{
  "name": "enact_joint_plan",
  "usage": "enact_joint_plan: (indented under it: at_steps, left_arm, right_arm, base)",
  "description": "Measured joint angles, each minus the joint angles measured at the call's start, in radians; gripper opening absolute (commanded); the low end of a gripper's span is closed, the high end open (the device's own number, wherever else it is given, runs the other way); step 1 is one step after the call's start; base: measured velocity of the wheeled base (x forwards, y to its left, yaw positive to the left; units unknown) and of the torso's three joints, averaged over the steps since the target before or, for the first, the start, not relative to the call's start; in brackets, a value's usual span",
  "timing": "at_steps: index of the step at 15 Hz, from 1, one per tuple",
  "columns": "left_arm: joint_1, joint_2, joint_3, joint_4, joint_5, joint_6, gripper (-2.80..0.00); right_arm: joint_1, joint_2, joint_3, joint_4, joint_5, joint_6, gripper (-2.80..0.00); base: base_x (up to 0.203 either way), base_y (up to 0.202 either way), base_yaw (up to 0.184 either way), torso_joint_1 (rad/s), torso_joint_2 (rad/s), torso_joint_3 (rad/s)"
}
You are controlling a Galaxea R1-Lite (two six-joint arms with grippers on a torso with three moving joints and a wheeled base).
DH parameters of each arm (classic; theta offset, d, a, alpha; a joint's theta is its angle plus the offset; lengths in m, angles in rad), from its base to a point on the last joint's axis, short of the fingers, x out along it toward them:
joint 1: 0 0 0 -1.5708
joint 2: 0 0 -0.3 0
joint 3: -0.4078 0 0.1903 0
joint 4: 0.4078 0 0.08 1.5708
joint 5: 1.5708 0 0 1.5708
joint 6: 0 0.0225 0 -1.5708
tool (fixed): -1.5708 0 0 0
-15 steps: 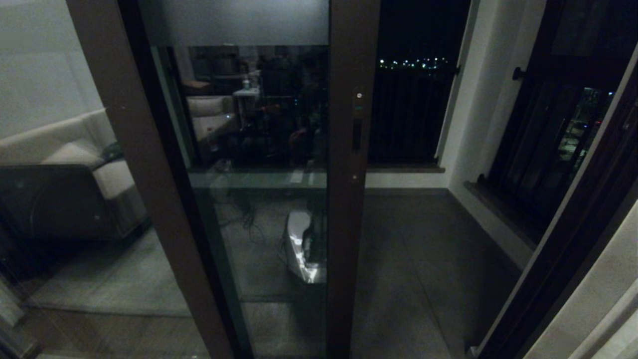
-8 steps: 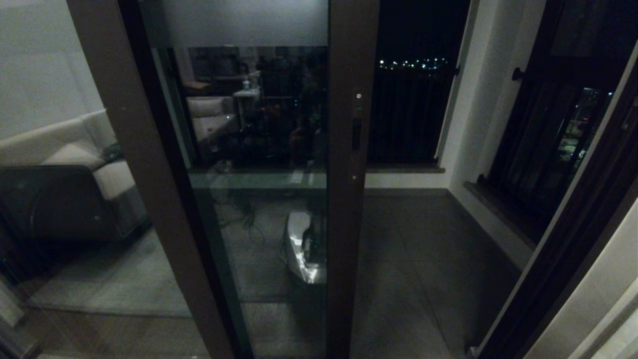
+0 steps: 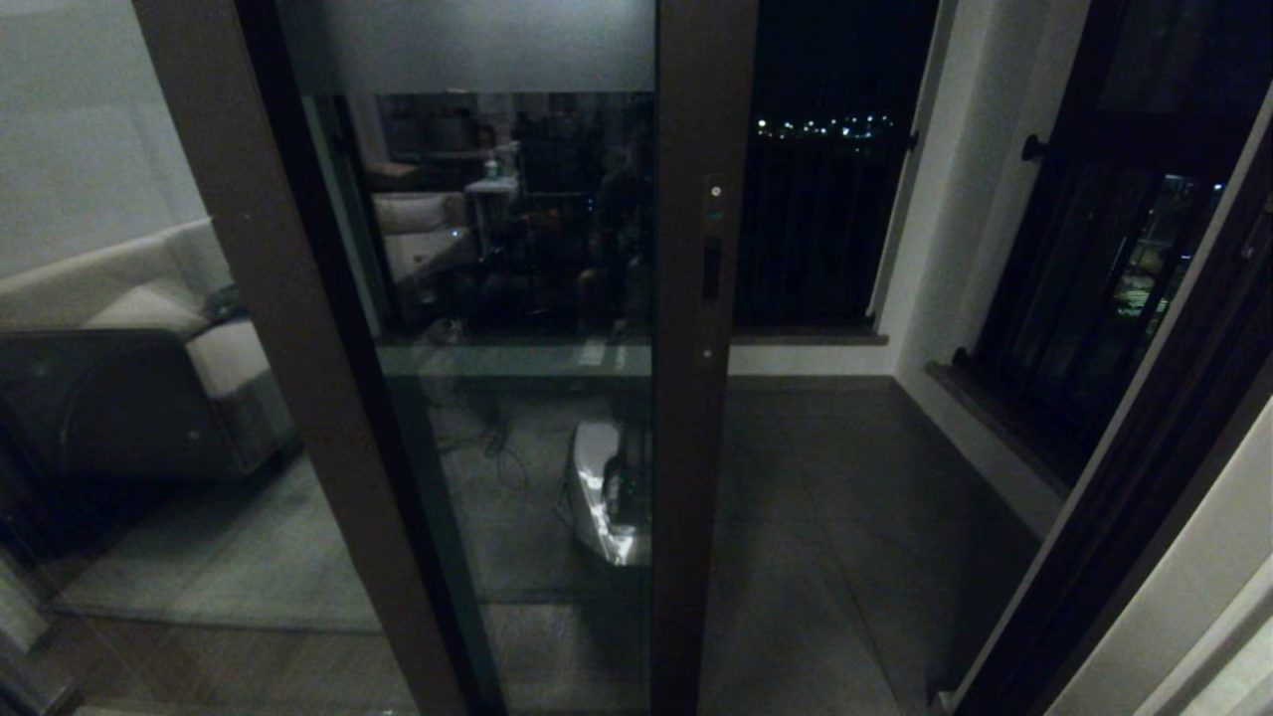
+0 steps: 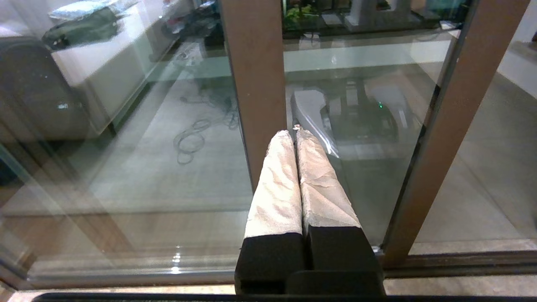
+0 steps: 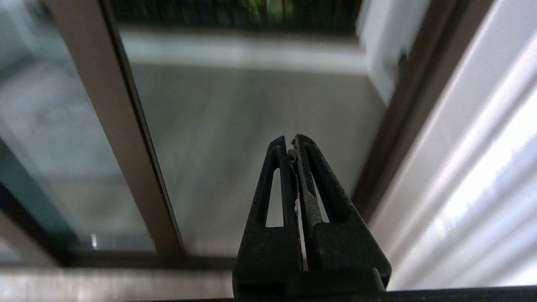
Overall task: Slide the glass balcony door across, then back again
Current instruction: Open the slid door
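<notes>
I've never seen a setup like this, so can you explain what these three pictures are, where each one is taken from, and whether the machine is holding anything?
It is a two-armed robot facing a glass balcony door at night. The wide picture comes from a camera on its head; neither arm appears there. You see the door's brown frame with a slim black handle and the open gap to the balcony floor. The other two pictures come from cameras on the wrists. The left gripper, wrapped in pale padding, and the black right gripper both have their jaws shut and hold nothing; neither touches the door.

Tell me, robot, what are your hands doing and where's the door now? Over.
Left gripper shut, empty, low before the glass. Right gripper shut, empty, facing the open gap. Glass balcony door partway across, handle untouched. Nothing blocking.
</notes>
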Motion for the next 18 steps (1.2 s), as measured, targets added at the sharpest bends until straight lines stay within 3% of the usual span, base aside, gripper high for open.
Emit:
enact_joint_plan:
  at_steps: [9,13,18]
  left_arm:
    - [0.000,0.007,-0.023,0.015,-0.037,0.073,-2.80]
    - [0.005,0.173,-0.222,-0.014,-0.150,0.075,-2.80]
    - [-0.013,0.565,-0.524,-0.079,-0.299,0.027,-2.80]
  right_arm:
    - [0.001,-0.006,0.023,-0.028,-0.010,0.033,-2.80]
    - [0.001,-0.006,0.023,-0.027,-0.010,0.033,-2.80]
    - [0.001,-0.006,0.023,-0.026,-0.010,0.033,-2.80]
  base:
    - [0.000,0.000,0.000,0.000,0.00,0.000]
    - [0.000,0.000,0.000,0.000,0.00,0.000]
    - [0.000,0.000,0.000,0.000,0.00,0.000]
